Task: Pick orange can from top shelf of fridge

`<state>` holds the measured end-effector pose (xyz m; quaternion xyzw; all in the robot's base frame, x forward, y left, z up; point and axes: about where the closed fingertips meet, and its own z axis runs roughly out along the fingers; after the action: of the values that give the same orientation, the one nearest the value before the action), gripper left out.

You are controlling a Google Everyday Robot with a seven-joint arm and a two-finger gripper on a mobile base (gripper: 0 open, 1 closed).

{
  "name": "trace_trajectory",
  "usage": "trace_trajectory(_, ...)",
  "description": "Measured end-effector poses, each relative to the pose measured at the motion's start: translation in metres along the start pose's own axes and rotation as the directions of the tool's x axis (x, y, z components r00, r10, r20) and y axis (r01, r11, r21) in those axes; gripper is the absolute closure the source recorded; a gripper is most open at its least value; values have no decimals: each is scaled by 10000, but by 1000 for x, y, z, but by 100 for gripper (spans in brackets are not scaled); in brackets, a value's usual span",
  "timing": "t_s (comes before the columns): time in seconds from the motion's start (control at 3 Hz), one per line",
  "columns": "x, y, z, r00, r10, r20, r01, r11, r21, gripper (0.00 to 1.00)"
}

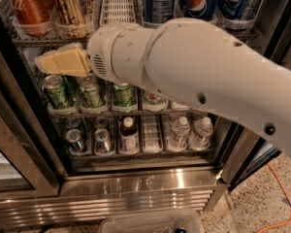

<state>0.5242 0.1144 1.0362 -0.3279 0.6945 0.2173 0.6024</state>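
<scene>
The orange can (70,8) stands on the top shelf (117,6) of the fridge (136,191), second from the left, right of a red Coca-Cola can (26,6). Only its lower body shows; the lid is cut off by the frame's top edge. My gripper (51,62), tan-coloured, reaches into the fridge from the right. It sits just below the top shelf's wire edge, under the orange can and above the left green cans. It holds nothing that I can see. My white arm (199,76) crosses the middle of the view.
Blue Pepsi cans (201,1) fill the top shelf's right side. Green cans (58,91) line the rack below. Small cans and water bottles (179,132) stand on the lowest rack. The dark door frame (24,130) runs down the left. An orange cable (281,198) lies on the floor at right.
</scene>
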Motion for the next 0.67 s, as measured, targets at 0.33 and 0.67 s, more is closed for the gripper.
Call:
trace_trajectory(0.33, -12, 2, 2, 9996, 118, 263, -122, 9998, 164, 0)
trace_trajectory(0.67, -25, 9, 5, 9982, 265, 530, -273, 9995, 148, 0)
